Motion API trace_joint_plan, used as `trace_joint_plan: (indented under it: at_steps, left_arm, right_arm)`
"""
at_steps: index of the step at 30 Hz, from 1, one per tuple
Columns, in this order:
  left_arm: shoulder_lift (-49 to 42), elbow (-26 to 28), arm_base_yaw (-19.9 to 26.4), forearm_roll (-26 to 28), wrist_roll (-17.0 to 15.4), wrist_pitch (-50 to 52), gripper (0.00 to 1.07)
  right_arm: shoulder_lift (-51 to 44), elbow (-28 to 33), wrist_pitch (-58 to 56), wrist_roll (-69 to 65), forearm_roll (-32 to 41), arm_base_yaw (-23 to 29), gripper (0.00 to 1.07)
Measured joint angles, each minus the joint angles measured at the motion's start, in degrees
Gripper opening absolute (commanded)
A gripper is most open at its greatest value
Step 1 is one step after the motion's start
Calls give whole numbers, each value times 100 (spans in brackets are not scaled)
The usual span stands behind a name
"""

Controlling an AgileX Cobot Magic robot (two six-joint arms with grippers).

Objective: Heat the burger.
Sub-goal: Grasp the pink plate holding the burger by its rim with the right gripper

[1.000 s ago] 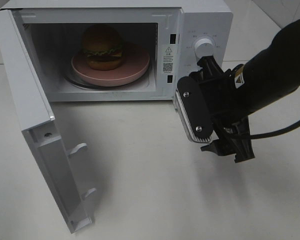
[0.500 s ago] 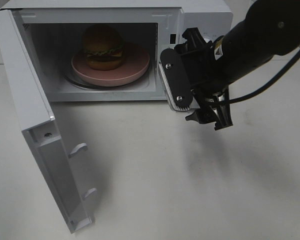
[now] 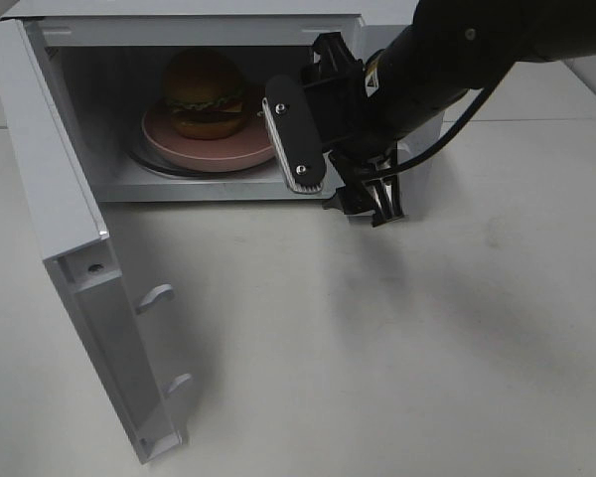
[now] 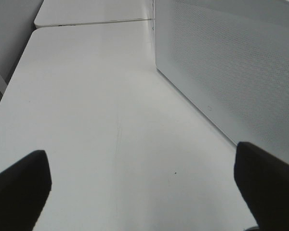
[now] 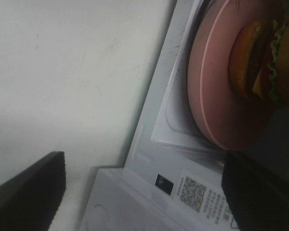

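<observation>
Exterior high view, with both wrist views. The burger stands upright on the pink plate, toward the plate's 11 o'clock edge. The plate lies flat on the floor of the microwave, which occupies the 11 o'clock part of the tabletop. This placement suits heating: the food is fully inside the cavity and clear of the opening. The door stands swung wide toward 8 o'clock, so the cavity is exposed and heating presumably cannot begin until it is closed.

The right gripper hangs at the mouth of the cavity, at about 4 o'clock from the burger, with its jaws spread and nothing between them. It touches neither plate nor burger. Its arm covers the control panel at 3 o'clock, so the dial cannot be seen.

The left gripper is likewise spread and empty. It hovers well above bare tabletop beside a perforated white panel, probably the side wall of the microwave. It appears idle there.
</observation>
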State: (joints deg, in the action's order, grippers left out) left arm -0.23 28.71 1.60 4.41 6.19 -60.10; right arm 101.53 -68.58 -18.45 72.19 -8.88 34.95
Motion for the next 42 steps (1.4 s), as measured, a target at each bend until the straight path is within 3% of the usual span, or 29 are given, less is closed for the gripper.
trace_joint_plan:
  at_steps: [35,42]
  left_arm:
    - [0,0,0,0,0,0,98]
    - [0,0,0,0,0,0,98]
  right_arm:
    - [1977,-2177,149,-315,-132,246,78]
    - [2584,-2956,-367,-332,-132,246,77]
